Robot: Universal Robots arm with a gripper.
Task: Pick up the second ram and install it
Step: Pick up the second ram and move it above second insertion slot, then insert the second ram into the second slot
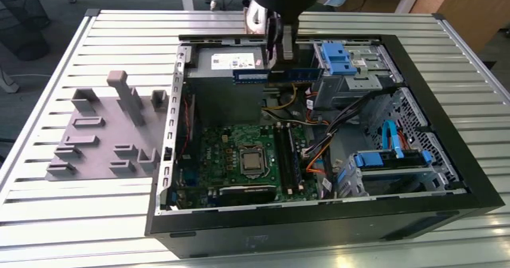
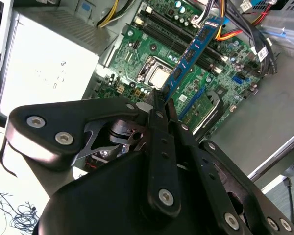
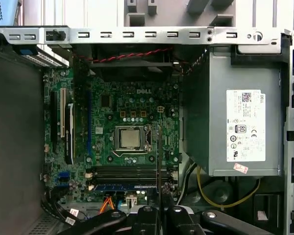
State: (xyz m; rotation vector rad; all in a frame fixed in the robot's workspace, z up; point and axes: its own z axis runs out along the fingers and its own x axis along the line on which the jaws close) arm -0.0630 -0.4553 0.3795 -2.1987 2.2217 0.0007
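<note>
Over the case [image 1: 319,221], downward-pointing tool [image 1: 285,56] pinches second ram [image 1: 251,76].

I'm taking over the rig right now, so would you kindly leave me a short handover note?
Gripper: shut on the second ram.
Position: the stick is held in the air over the open computer case, clear of the motherboard.
Done: the ram is picked up.
Left: it is not yet seated in the memory slots.
</note>
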